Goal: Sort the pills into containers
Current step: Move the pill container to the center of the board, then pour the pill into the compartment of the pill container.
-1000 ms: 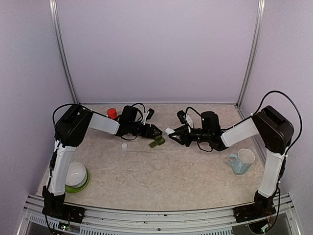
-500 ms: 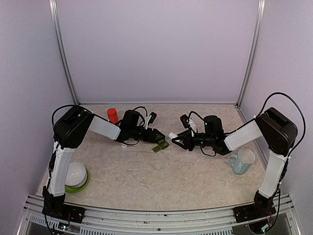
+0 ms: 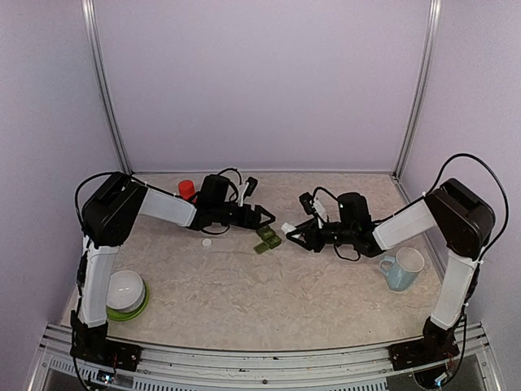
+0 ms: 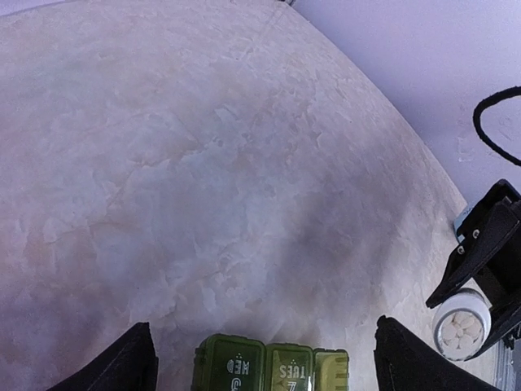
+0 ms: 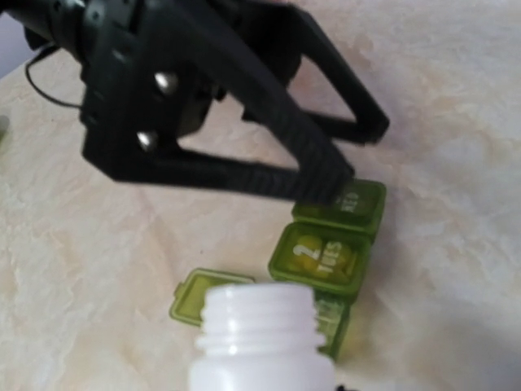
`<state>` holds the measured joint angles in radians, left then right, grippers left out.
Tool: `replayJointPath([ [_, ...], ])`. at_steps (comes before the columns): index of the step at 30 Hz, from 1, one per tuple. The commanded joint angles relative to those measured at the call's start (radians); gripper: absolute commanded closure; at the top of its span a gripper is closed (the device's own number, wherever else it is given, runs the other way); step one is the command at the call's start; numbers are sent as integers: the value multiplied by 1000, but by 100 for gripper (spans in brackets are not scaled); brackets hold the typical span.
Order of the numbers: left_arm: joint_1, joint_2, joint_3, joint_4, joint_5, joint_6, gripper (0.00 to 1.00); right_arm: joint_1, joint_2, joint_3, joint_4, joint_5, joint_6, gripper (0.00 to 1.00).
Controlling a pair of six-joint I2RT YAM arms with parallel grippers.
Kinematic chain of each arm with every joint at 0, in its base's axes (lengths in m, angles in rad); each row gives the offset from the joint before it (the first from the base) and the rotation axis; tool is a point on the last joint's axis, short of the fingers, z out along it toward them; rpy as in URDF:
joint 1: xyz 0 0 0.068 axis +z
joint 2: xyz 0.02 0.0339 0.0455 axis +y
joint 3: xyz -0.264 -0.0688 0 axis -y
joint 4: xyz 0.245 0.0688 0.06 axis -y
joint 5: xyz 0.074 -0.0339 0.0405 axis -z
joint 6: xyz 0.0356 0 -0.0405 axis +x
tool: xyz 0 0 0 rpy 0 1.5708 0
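Olive-green containers [image 3: 267, 239], white bottle [image 5: 260, 334], beige marbled table [image 3: 269, 297], pale blue mug [image 3: 402, 270].

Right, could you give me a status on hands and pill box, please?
Left hand open at pill box. Right hand shut on uncapped white bottle. One lid open; left hand is clear of it.

Pale lilac walls [image 3: 260, 81], aluminium corner posts [image 3: 106, 90], beige marbled tabletop [image 3: 269, 293], soft even light

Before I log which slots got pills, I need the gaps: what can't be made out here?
- Right wrist: the white bottle hides most of the pill organizer's open end compartment.
- Left wrist: the bottom edge cuts off the organizer; insides unseen.
- Top view: the organizer's lids and contents are too small to tell.
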<state>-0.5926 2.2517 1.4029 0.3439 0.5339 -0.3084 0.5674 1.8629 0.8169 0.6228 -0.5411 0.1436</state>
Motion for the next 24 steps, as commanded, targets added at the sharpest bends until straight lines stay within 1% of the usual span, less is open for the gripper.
replayJointPath([
  [1,16,-68,-17,-12,-25,26,9,16,21,50,-49,10,-6,100],
  [4,13,-86,-33,-14,-33,45,2,23,35,71,-87,24,-14,100],
  [5,11,-91,-40,-12,-39,50,1,25,40,80,-100,29,-15,100],
  [14,0,-137,-99,25,-56,79,1,35,69,133,-182,48,-31,100],
  [24,-29,-149,-100,10,-76,121,1,46,89,169,-234,52,-42,100],
])
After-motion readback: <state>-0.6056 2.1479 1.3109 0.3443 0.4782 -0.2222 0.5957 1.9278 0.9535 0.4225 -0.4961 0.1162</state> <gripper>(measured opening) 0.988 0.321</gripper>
